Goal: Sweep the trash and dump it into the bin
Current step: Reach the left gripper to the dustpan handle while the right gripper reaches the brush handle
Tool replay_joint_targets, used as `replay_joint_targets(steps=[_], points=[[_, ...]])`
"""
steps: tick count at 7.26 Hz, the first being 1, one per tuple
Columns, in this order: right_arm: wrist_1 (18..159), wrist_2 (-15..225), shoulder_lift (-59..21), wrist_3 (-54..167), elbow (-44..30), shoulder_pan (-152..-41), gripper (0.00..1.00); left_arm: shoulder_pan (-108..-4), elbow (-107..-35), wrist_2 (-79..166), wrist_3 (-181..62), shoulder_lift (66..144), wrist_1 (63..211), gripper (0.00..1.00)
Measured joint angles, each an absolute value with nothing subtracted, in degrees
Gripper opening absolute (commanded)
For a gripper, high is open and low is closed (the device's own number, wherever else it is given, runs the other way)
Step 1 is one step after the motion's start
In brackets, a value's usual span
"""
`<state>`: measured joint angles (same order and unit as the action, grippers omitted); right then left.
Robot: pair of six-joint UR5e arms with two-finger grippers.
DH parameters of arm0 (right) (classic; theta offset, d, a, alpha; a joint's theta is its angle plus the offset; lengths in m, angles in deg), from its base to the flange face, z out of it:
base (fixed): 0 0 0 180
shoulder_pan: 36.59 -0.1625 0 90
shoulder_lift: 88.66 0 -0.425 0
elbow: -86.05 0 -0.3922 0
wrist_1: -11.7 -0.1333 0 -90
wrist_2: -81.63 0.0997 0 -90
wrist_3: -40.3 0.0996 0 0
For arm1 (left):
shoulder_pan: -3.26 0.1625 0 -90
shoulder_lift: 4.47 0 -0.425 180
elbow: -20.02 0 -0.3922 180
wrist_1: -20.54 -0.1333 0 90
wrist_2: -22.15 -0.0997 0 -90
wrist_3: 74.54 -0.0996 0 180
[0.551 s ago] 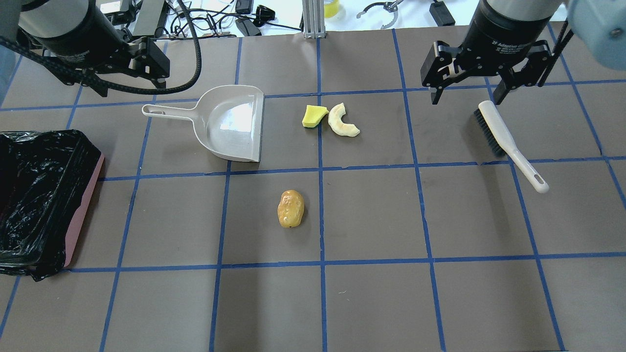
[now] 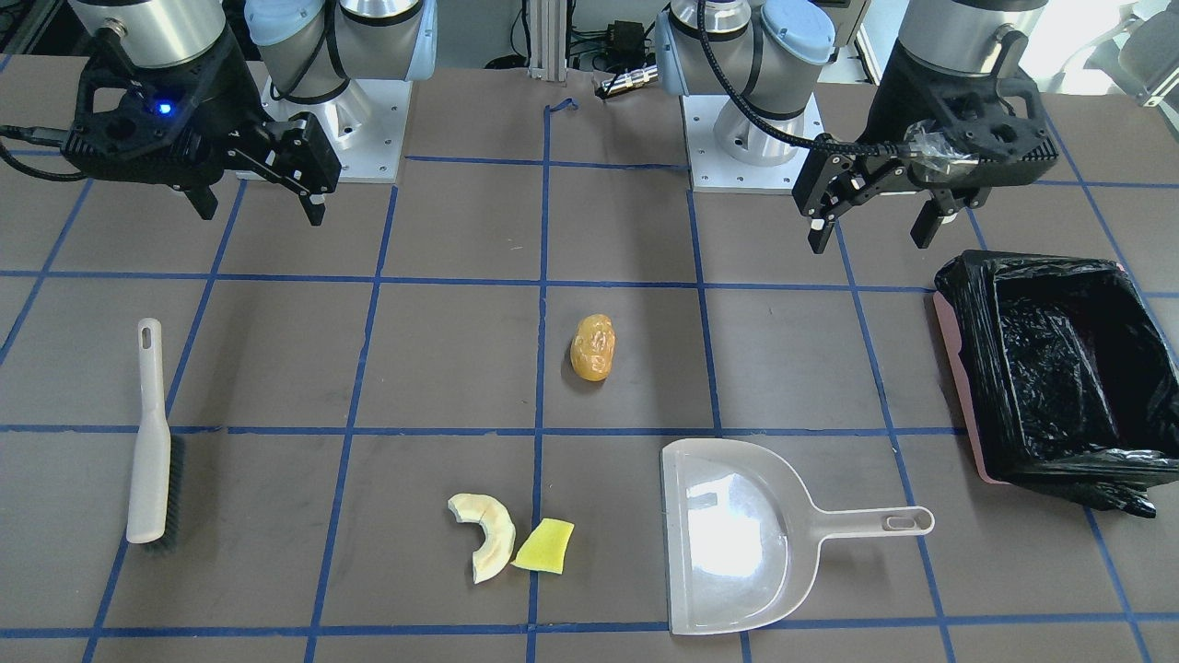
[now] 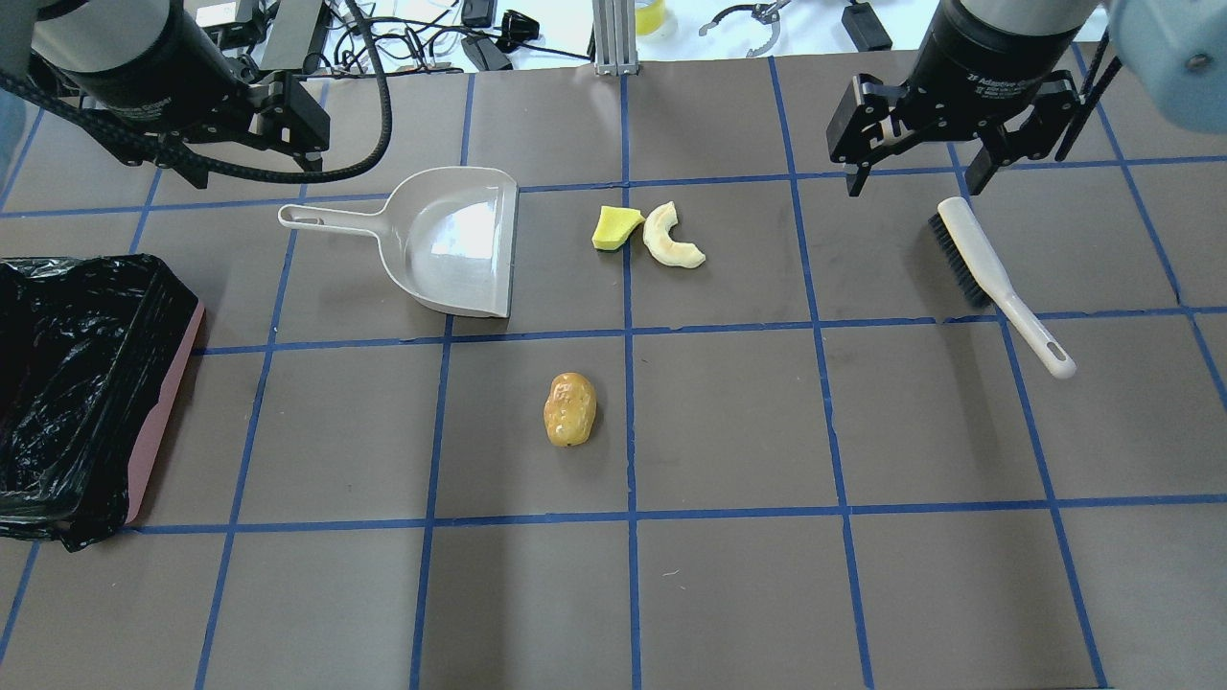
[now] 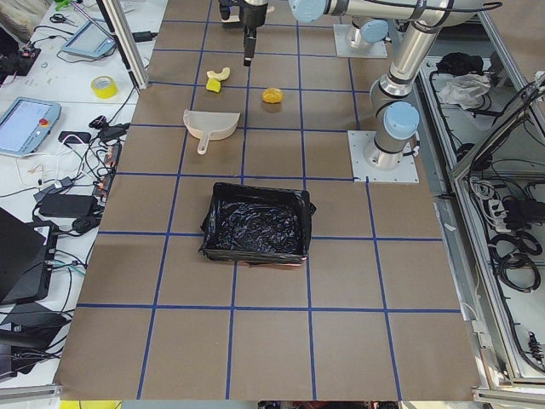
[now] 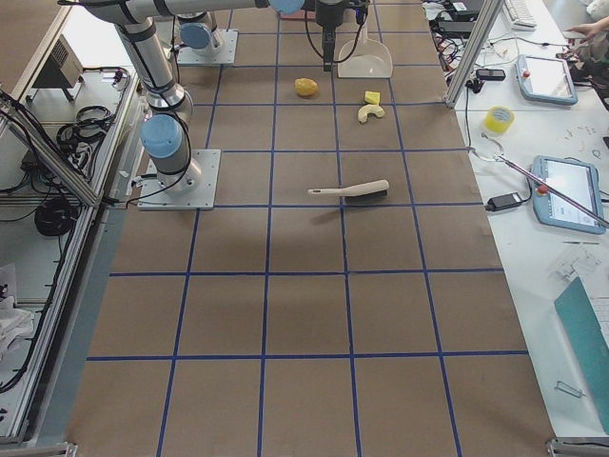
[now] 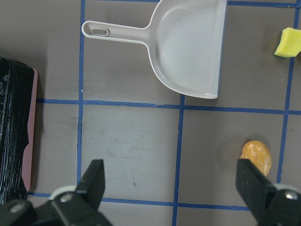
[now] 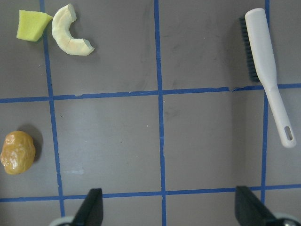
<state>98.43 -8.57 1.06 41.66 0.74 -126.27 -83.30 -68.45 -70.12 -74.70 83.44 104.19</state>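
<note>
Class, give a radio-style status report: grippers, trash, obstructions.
Left gripper, right gripper open, empty. Crescent, wedge, lump unswept; bin holds none. Brush, dustpan untouched; nothing blocking.

1. White print "2F Adaptive…" on the black round housing above the right gripper [image 3: 913,177], overhead view. The end of the line is too blurred to read.
2. Blue screens of the grey-framed tablets [image 5: 569,193] on the white side bench [image 5: 528,262]: writing too small to read.
3. No other legible text.
</note>
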Motion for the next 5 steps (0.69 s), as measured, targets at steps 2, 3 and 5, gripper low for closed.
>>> replay_joint_targets(steps=[2, 3, 5], points=[[98.91, -8.20, 0.33, 31.03, -1.05, -118.76, 1.00, -83.16, -68.54, -70.02, -74.77, 84.49, 103.95, 1.00], [102.72, -8.21, 0.06, 25.42, -3.82, -114.71, 1.00, -83.26, -68.76, -69.89, -75.72, 85.08, 103.07, 1.00], [112.29, -9.47, -1.09, 15.74, -10.12, -108.73, 0.98, -83.27, -71.60, -69.93, -91.64, 87.37, 100.88, 1.00]])
